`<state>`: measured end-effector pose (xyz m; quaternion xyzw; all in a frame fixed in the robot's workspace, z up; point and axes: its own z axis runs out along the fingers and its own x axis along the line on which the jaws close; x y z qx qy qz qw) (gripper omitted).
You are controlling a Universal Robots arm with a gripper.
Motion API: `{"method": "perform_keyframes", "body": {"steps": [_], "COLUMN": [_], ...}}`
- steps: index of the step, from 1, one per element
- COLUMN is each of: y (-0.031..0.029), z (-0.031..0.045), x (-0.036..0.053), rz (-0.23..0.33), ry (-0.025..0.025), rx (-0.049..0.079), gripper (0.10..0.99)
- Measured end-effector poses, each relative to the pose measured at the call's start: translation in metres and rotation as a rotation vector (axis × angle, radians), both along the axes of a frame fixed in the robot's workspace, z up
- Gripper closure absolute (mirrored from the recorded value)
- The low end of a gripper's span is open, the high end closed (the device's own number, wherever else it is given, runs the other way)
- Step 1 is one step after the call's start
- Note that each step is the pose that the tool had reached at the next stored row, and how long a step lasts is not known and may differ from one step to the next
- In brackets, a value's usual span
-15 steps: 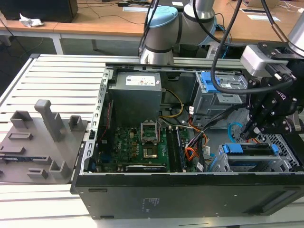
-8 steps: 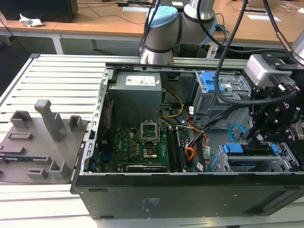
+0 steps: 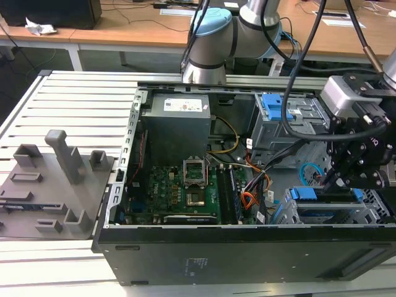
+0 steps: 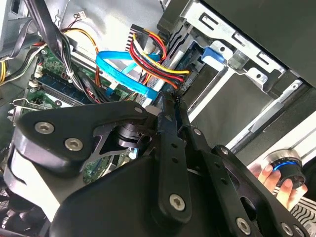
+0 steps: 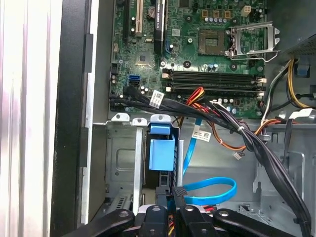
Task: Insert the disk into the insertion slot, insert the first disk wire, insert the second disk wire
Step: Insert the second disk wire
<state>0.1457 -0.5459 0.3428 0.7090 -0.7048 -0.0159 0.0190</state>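
The hand (image 4: 170,101), its fingers together on the plug of the first disk wire (image 4: 153,61), sits at the insertion slot (image 4: 222,84), where the disk (image 3: 325,213) rests, with the second disk wire (image 4: 123,74) looping beside.

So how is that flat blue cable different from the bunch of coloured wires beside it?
The second disk wire is one flat, light blue ribbon lying in a long loop; the first disk wire is several round strands in red, orange, yellow and black. Both run close together toward the drive cage, just beyond the tool.
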Motion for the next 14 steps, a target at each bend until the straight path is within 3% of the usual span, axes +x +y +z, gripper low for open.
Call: {"method": "perform_keyframes", "body": {"steps": [11,12,14], "y": [-0.0020,-0.0021,-0.0021], "z": [-0.0065,-0.0066,-0.0064], "x": [0.0013,0.0013,0.0013], "rz": [-0.001,-0.001,-0.001], "ry": [0.0001,0.0000,0.0000], "rx": [0.000,0.001,0.000], "gripper": [0.922,0.847,0.847]}}
